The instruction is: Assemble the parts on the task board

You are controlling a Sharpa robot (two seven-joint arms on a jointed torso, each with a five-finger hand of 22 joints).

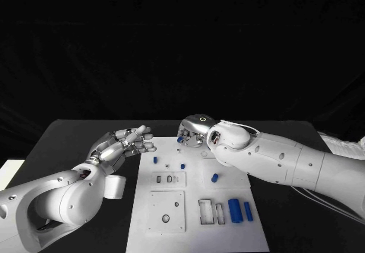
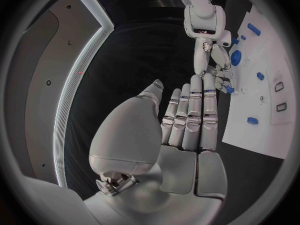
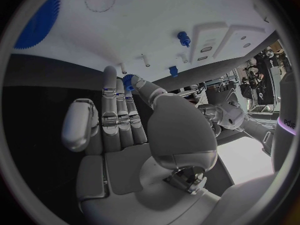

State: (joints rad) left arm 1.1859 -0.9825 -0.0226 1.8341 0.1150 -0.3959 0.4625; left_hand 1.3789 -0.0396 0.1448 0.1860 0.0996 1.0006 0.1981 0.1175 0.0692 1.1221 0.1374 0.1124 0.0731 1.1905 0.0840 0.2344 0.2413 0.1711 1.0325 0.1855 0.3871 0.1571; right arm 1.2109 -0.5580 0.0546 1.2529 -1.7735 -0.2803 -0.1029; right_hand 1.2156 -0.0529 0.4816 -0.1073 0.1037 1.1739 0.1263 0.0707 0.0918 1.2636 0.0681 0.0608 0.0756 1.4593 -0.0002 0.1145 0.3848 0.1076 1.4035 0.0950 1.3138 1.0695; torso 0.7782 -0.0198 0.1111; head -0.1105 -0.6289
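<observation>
Left hand (image 1: 122,145): raised over the black table (image 1: 68,147), just off the left edge of the board (image 1: 196,232). Fingers extended and slightly apart, nothing between them; released. The left wrist view confirms straight fingers (image 2: 190,117) and a bare palm.

Board: white plate lying flat between the two arms, its far end below both hands.

Small pegs: one blue peg (image 1: 155,159) stands on the board just right of the left hand's fingertips; a second (image 1: 183,166) stands a little further right.

Slots: two small rectangular slots (image 1: 163,179) in a raised block, near the left arm's wrist.

Right hand (image 1: 194,132): at the far end of the board, fingers pointing down at it. A small blue part (image 1: 179,139) sits at the fingertips; in the right wrist view the same part (image 3: 128,81) is pinched between thumb and finger. Grasping the part.

Loose part (image 1: 214,177): short blue piece lying on the board, under the right forearm.

Cylinders: two blue cylinders (image 1: 235,210) lie side by side near the board's right edge, well in front of the right hand, beside a rectangular frame (image 1: 206,212).
</observation>
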